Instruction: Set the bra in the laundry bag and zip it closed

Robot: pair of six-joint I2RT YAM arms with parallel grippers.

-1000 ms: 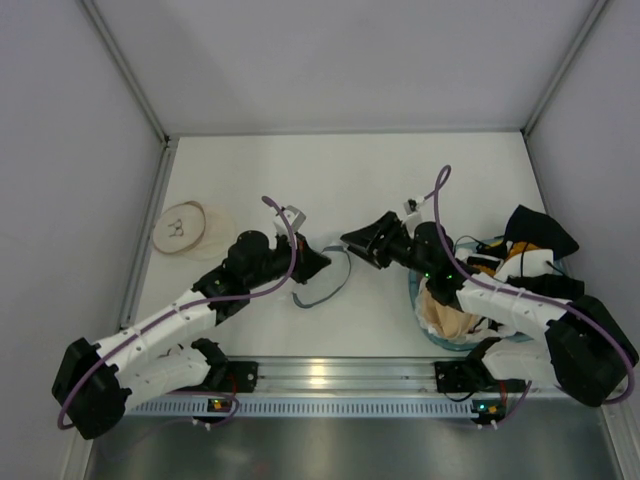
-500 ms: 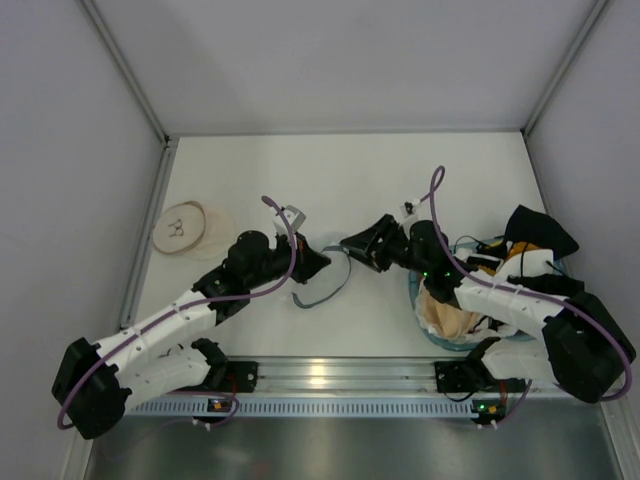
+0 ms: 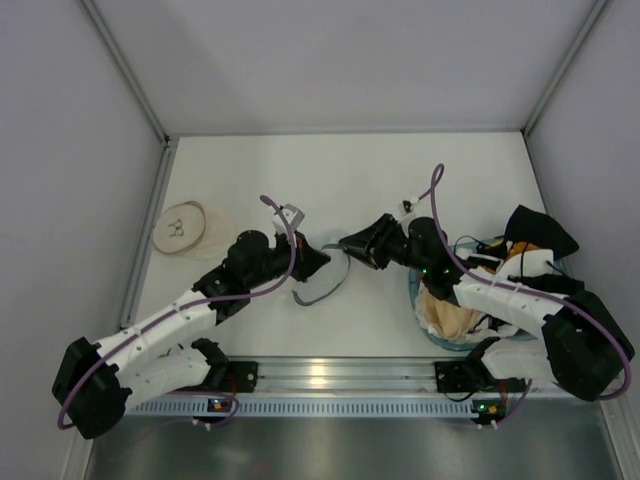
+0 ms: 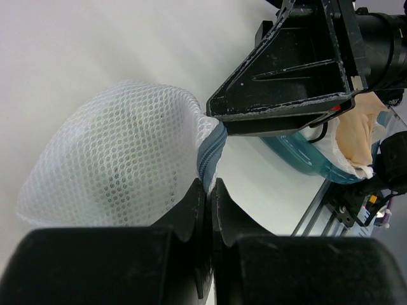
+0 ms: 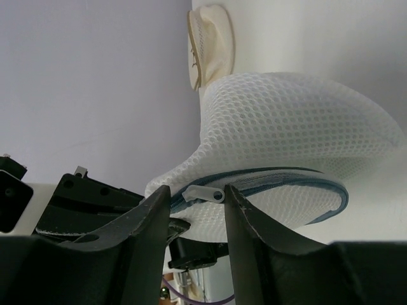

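The laundry bag [image 3: 322, 280], white mesh with a blue-grey zipper, lies at mid-table between my grippers. My left gripper [image 3: 318, 262] is shut on the bag's zipper edge [image 4: 210, 152], jaws pressed together on the tape. My right gripper [image 3: 350, 246] is open, and its fingers straddle the white zipper pull [image 5: 205, 192] on the bag [image 5: 299, 121]. A round cream mesh bag with a stitched mark lies apart at the far left. It also shows in the right wrist view [image 5: 210, 44].
A teal basket [image 3: 422, 300] of garments stands at the right under my right arm, with beige cloth [image 3: 448, 318] inside. A black garment [image 3: 540, 232] drapes over its far side. White walls enclose the table on three sides.
My right gripper has edged a little left toward the bag's zipper. The left gripper and the bag have stayed put.
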